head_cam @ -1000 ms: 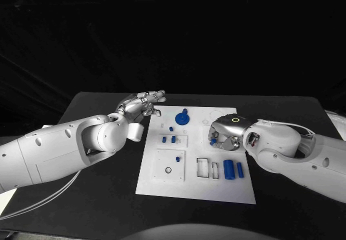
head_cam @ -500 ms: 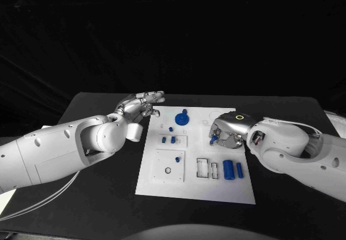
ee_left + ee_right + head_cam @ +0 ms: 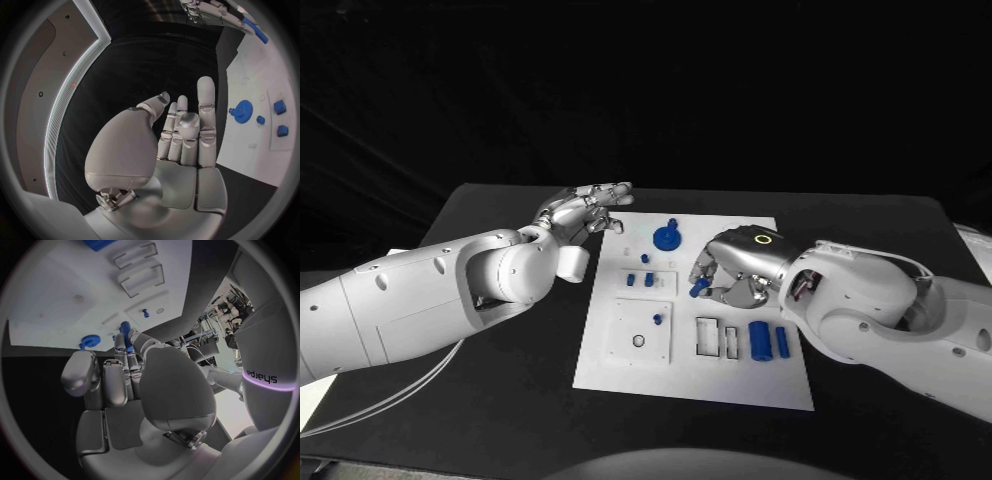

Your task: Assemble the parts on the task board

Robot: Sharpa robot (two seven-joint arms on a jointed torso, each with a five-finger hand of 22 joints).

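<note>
Black table [image 3: 488,215] | white board [image 3: 689,375] mid-table, bearing blue parts: gear [image 3: 666,238], cylinder [image 3: 757,339] | right arm reads "sharpa" | right hand [image 3: 730,268] has slid left across board, pinching small blue part [image 3: 700,287] | left hand [image 3: 583,209] empty, fingers apart, at board's far-left corner.

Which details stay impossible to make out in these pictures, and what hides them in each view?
- Head view: the right hand covers the shape of the blue part it pinches.
- Right wrist view: the fingers hide most of that part.
- Left wrist view: the circle's rim cuts off the board.
</note>
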